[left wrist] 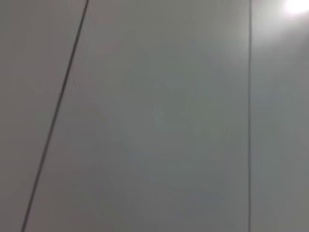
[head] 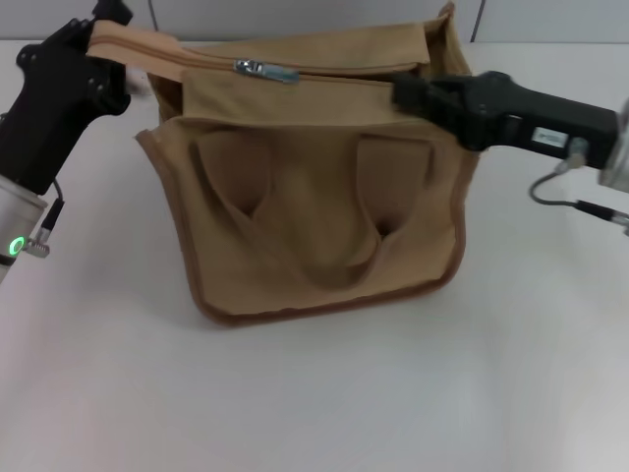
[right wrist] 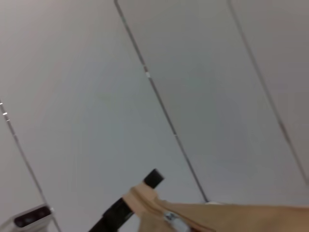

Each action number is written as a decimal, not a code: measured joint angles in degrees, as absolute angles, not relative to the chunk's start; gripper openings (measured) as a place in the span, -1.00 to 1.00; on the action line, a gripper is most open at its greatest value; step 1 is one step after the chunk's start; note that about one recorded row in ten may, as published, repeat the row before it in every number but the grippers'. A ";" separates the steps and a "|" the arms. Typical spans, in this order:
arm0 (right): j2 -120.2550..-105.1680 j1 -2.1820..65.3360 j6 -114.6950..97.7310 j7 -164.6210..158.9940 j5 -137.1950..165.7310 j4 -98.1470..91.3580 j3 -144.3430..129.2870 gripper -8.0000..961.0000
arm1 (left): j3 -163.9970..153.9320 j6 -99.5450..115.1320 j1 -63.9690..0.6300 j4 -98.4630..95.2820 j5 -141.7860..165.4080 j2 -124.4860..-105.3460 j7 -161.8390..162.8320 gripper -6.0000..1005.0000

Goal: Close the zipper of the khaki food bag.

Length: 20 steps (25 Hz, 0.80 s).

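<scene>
Tan canvas with darker brown piping forms the boxy khaki food bag (head: 324, 206), shown on the white bench (head: 314, 393) with one looped handle lying limp on its near face. The left hand (head: 110, 29) is clenched on the bag's top left corner, and the right hand (head: 405, 88) meets the top edge at the right, its grasp not discernible. The zipper (head: 197, 59) is judged partly closed, its silver pull tab (head: 263, 70) left of centre; the tab must next be drawn rightward against the held corner.

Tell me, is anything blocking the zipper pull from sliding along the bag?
Nothing visible does. The pull sits on the zipper atop the bag, between the left gripper and right gripper.
</scene>
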<state>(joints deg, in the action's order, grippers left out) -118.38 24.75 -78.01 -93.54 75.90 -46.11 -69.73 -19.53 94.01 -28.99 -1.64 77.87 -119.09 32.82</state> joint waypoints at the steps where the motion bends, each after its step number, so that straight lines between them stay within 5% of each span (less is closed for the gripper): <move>1: -118.61 24.02 -78.51 -93.65 76.51 -46.12 -68.55 -0.98 | -19.28 94.00 -28.61 -1.45 77.88 -119.07 32.88 -0.97; 20: -119.38 30.98 -79.20 -91.70 81.94 -47.21 -70.43 -0.90 | -22.19 97.57 -30.96 0.65 78.55 -119.18 32.96 -0.97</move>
